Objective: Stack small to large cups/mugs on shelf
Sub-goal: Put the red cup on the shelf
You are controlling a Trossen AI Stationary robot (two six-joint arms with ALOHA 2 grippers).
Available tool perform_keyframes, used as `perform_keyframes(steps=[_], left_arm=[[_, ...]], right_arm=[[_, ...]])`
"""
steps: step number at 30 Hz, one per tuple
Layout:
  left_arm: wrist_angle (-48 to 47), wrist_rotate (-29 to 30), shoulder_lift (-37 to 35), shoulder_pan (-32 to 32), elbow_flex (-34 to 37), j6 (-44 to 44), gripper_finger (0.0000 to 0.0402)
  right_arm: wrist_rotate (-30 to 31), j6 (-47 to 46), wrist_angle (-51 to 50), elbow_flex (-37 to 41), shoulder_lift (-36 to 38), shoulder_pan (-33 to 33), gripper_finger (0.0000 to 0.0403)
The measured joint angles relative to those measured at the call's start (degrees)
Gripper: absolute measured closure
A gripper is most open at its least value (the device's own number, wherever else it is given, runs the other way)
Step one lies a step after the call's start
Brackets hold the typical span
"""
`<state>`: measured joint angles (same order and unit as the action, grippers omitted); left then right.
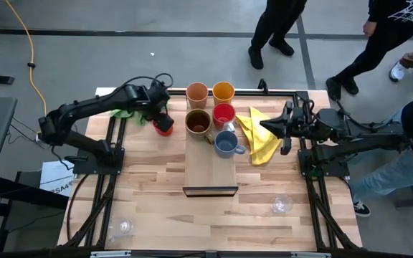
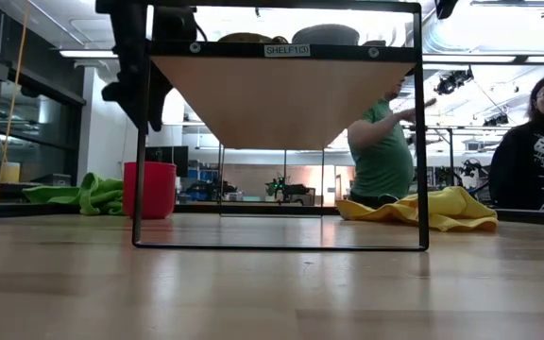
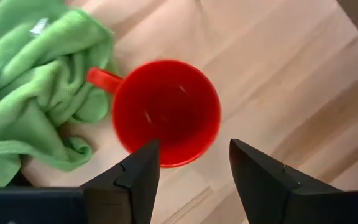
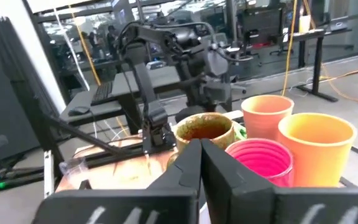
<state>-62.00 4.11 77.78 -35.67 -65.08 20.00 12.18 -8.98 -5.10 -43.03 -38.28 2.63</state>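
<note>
The left gripper (image 3: pixel 191 168) hangs with fingers spread and empty above a red mug (image 1: pixel 164 126), which stands upright on the wooden table (image 1: pixel 149 186) beside a green cloth (image 1: pixel 124 113), handle towards the cloth. Right of it the shelf (image 1: pixel 211 168), labelled "SHELF", runs front to back bearing five cups; farther right the right gripper (image 1: pixel 264 125) waits, fingers closed and empty, over a yellow cloth (image 1: pixel 260 143)

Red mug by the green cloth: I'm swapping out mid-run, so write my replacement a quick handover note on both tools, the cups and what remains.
Left tool: open, poised above the red mug standing on the table beside the green cloth, left of the shelf.
Right tool: shut, empty, waiting over the yellow cloth.
On the shelf's far end: peach tumbler, orange tumbler, brown mug, second red mug, grey-blue mug.
Left: shelve the off-shelf red mug and two clear glasses near the table's front.
</note>
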Motion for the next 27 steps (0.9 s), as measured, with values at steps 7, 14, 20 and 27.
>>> perform_keyframes(steps=[7,14,20,27], left_arm=[[1.1,-1.8,2.4,0.1,2.0,-10.0,0.0224],[6.6,-1.1,-0.6,1.6,9.8,-24.6,0.0224],[13.8,3.4,-1.7,5.0,14.1,-32.7,0.0224],[16.0,7.2,-1.5,4.9,17.6,-34.6,0.0224]], right_arm=[[-0.2,0.0,-0.5,0.0,0.0,0.0,0.0402],[-0.2,-0.1,-1.6,0.0,0.0,0.0,0.0402],[-0.2,-0.5,-1.6,0.0,0.0,0.0,0.0403],[-0.2,-1.3,-1.8,0.0,0.0,0.0,0.0403]])
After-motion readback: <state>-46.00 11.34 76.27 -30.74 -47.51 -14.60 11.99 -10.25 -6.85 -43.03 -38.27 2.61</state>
